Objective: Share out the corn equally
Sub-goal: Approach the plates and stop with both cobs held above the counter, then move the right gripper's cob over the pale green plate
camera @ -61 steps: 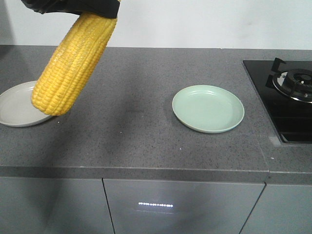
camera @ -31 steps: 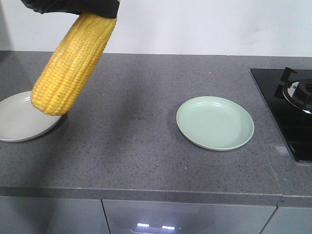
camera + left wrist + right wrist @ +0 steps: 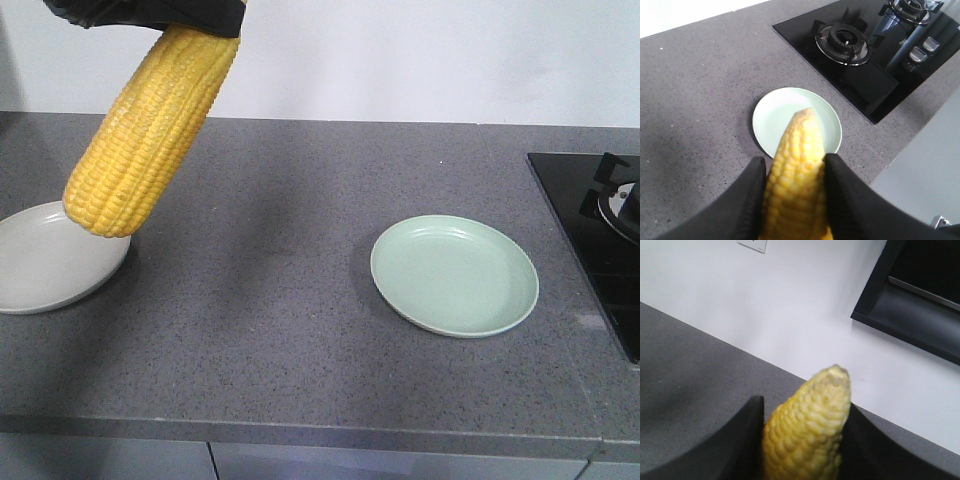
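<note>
At far left the white plate [image 3: 35, 270] sits bare, and a cob [image 3: 145, 140] hangs tilted over its right rim, probably my left one, though the front view crops the arm. My left gripper [image 3: 795, 167] is clamped on that corn, its tip aimed at the green plate [image 3: 455, 275]. My right gripper [image 3: 802, 412] pinches a second cob [image 3: 807, 435] held up toward the wall. Risk: round kernels on smooth pads. Released this high or off-centre, a cob could roll off a rim, even toward the hob [image 3: 600, 230].
</note>
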